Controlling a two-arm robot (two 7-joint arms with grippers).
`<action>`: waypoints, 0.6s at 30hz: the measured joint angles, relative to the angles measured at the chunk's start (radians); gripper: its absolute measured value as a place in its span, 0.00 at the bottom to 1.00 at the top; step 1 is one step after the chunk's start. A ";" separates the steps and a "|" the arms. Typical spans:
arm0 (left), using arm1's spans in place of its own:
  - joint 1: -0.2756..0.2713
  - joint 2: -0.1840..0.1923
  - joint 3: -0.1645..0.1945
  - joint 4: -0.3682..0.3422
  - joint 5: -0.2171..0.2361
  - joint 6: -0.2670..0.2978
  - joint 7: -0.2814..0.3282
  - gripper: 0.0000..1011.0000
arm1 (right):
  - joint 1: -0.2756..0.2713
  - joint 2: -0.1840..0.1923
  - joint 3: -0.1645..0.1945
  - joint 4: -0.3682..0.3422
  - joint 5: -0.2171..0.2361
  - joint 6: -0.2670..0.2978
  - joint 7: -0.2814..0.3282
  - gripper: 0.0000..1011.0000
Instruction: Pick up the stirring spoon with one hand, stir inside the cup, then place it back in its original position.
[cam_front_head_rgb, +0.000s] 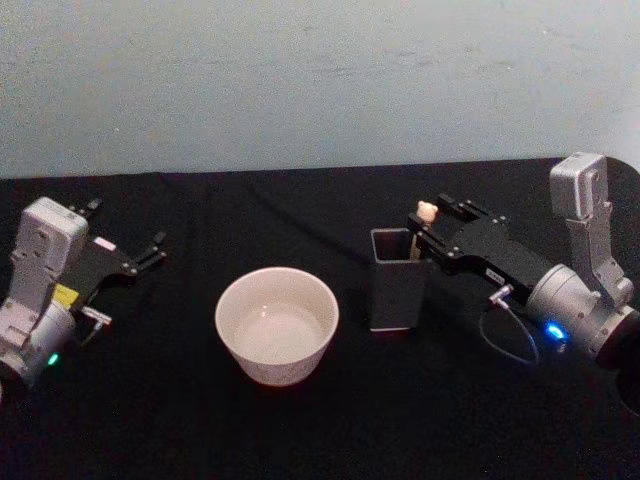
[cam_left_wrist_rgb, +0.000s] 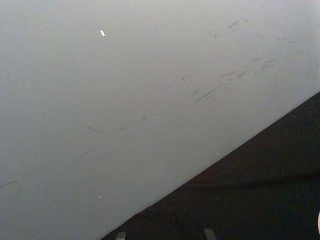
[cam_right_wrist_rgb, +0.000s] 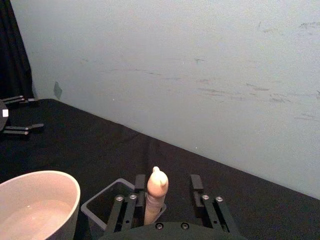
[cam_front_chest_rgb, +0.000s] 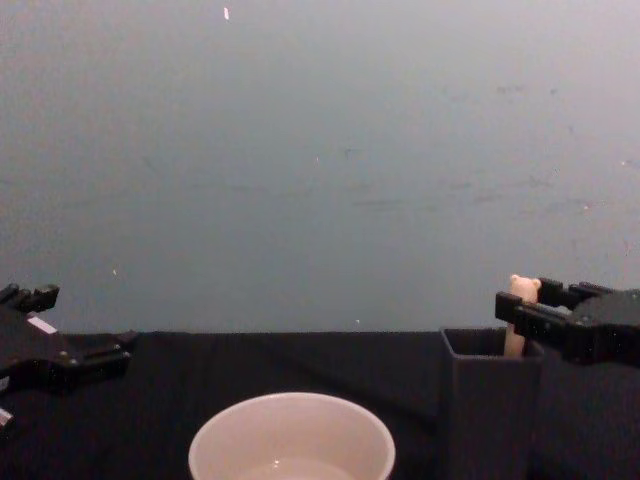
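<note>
Right pincer (cam_right_wrist_rgb: 168, 179) spread open around the stirring spoon (cam_right_wrist_rgb: 156, 189).
The spoon stands upright in the dark holder (cam_front_head_rgb: 397, 290) beside the cup (cam_front_head_rgb: 277, 325), ungripped; the left pincer (cam_front_head_rgb: 125, 228) sits open at the counter's (cam_front_head_rgb: 200, 430) left.

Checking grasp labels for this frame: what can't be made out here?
Lower stem of the stirring spoon: hidden inside the dark grey holder in head, chest and right wrist views.
Contact of the right gripper with the handle: right wrist view, one finger too close to tell.
Contents of the cup: liquid or empty unclear; chest view's bottom edge cuts it.
Most of the left gripper: left wrist view's bottom edge cuts off all but fingertips.
</note>
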 joint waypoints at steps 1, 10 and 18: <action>0.000 0.000 0.000 0.000 0.000 0.000 0.000 0.99 | 0.000 0.000 0.000 0.000 0.000 0.000 0.000 0.56; 0.000 0.000 0.000 0.000 0.000 0.000 0.000 0.99 | 0.000 0.000 0.000 0.000 0.000 -0.001 -0.001 0.27; 0.000 0.000 0.000 0.000 0.000 0.000 0.000 0.99 | 0.000 0.000 0.000 0.000 0.000 -0.001 -0.001 0.22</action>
